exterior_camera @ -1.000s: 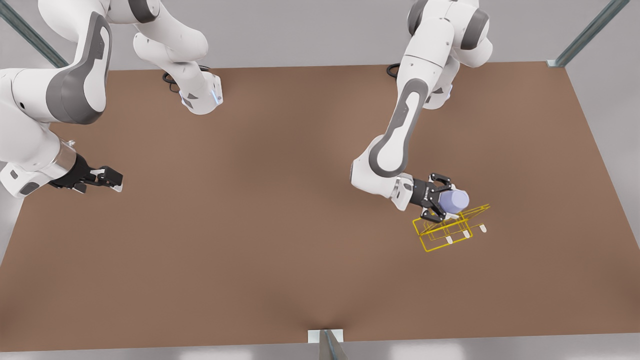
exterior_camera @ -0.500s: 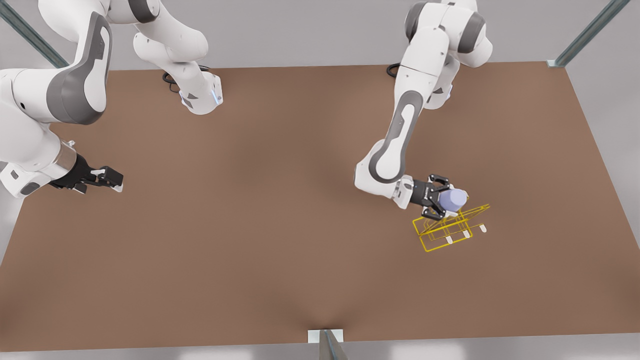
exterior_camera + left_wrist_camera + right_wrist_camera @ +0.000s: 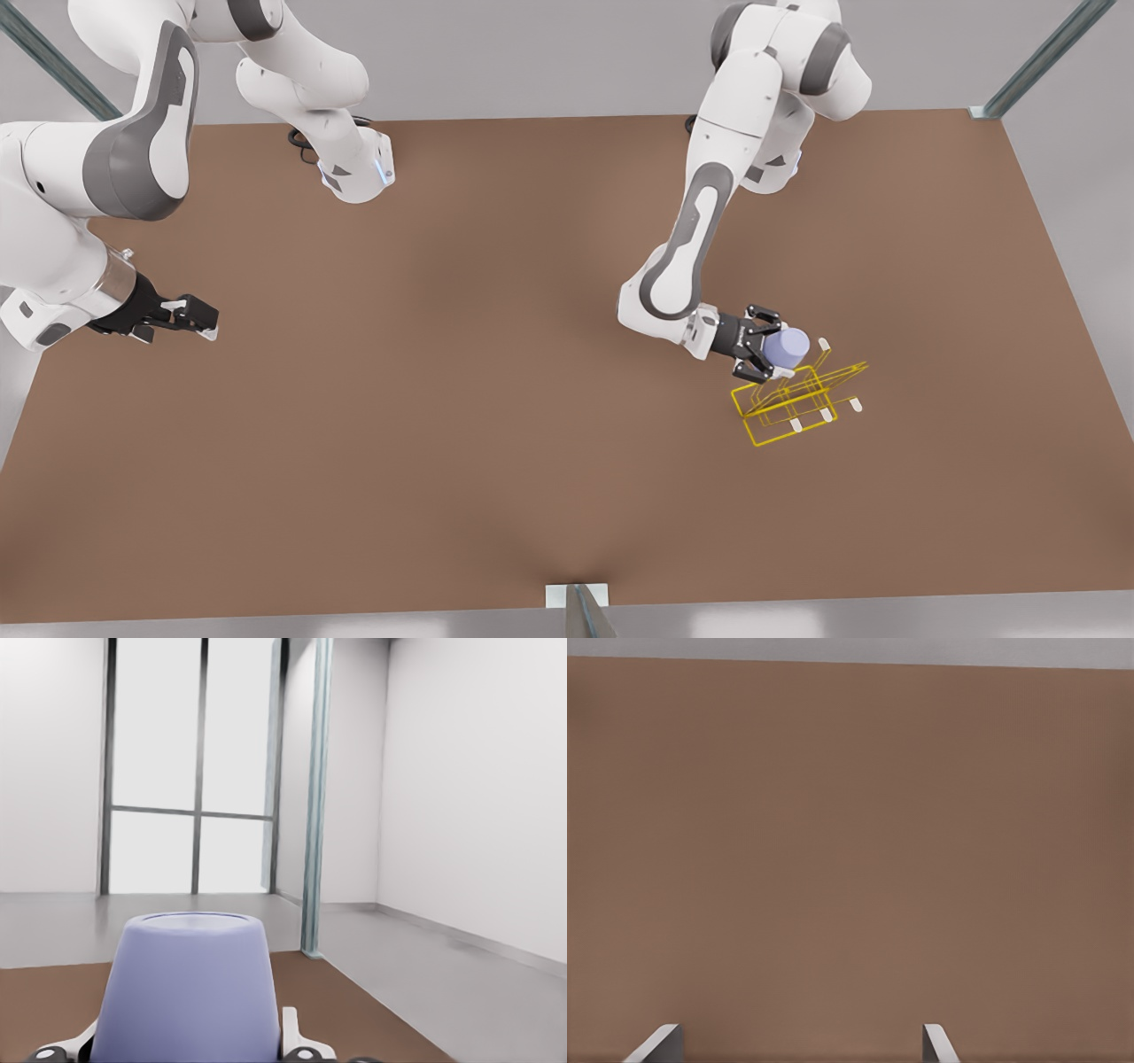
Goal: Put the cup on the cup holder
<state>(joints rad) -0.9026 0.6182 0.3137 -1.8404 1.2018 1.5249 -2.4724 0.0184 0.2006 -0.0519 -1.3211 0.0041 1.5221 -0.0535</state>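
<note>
Brown tabletop (image 3: pixel 461 425), grey walls behind. Left hand (image 3: pixel 769 353) clamped on the small lavender-blue tapered cup (image 3: pixel 785 346), held upside down just above the yellow wire cup holder (image 3: pixel 788 409) at the front view's right. Right hand (image 3: pixel 197 317) waits at the front view's left, fingers (image 3: pixel 656 1043) apart, holding nothing.

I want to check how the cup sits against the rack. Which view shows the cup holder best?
The front view: the whole yellow cup holder stands on the table, with the cup held in the left gripper at its far edge. The left wrist view gives the cup close up; the right wrist view gives bare table.
</note>
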